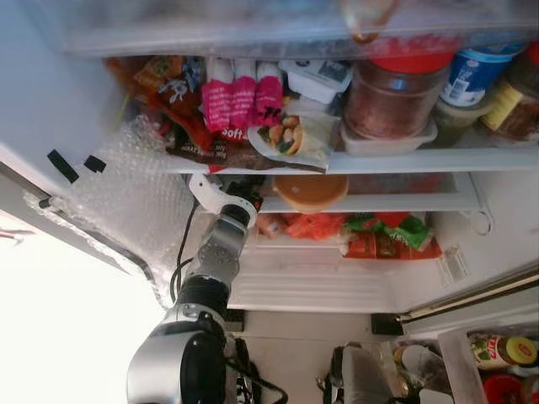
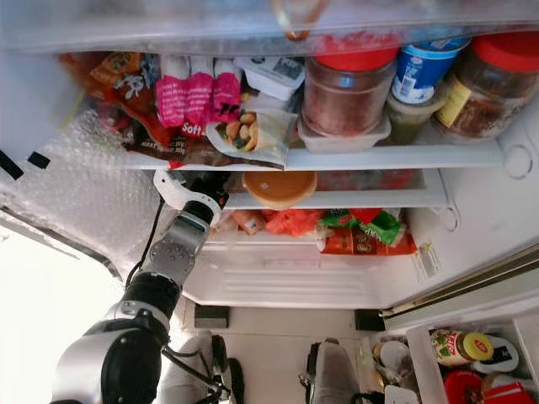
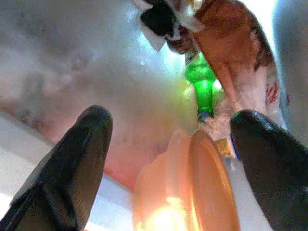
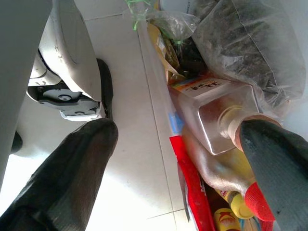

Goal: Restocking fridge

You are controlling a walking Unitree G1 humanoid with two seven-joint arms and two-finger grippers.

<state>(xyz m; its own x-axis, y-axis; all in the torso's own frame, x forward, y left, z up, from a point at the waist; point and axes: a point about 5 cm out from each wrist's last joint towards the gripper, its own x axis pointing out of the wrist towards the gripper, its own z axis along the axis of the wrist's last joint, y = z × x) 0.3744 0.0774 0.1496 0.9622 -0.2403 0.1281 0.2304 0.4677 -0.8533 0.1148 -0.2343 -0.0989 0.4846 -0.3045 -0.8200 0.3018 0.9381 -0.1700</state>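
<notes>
The fridge stands open in front of me. My left arm reaches in under the upper glass shelf [image 1: 404, 160], and my left gripper [image 1: 246, 188] sits just left of an orange lidded tub [image 1: 310, 190] on the shelf below. In the left wrist view the left gripper [image 3: 171, 130] is open, and the orange tub [image 3: 192, 192] lies ahead between the two fingers without touching them. A green bottle [image 3: 202, 91] stands behind it. My right gripper [image 4: 178, 134] hangs open low over a door shelf of groceries, above a clear square bottle [image 4: 211, 115].
The upper shelf is crowded with pink packets [image 1: 240, 97], snack bags, a red-lidded jar [image 1: 396, 93] and tubs. Red and green packets [image 1: 387, 236] lie right of the orange tub. Bubble wrap [image 1: 135, 194] covers the left wall. Groceries sit in the shelves of the open fridge door at lower right.
</notes>
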